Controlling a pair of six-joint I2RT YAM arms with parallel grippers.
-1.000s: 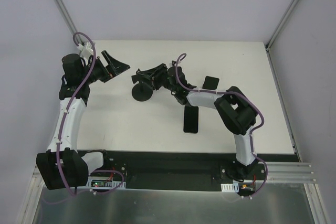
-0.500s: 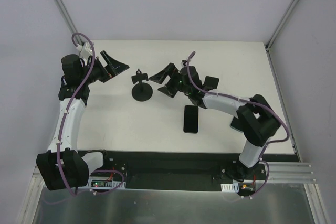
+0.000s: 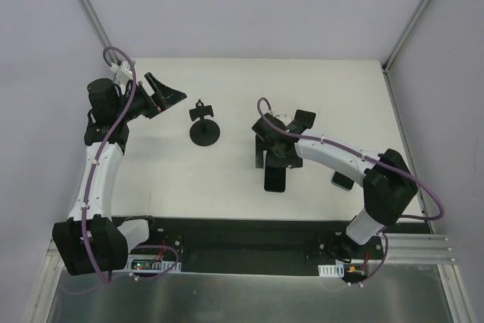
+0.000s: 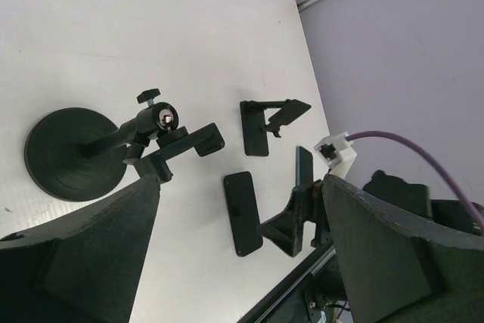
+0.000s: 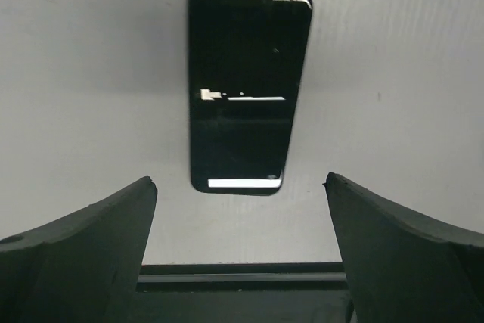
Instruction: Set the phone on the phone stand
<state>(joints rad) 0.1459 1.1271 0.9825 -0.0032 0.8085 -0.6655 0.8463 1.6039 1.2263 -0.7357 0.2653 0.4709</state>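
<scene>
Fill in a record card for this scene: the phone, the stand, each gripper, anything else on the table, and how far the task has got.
phone: lying flat on the table, dark glossy face up
phone stand: upright on its round base, left of the phone, holder empty
right gripper: open, above the phone, not gripping it
left gripper: open, empty, left of the phone stand
second black holder: on the table beyond the phone
task status: phone not yet on the stand

You've got bright, even light; shadows on the table are soft. White glare bars streak the phone, and the right wrist's fingers blur up close.
</scene>
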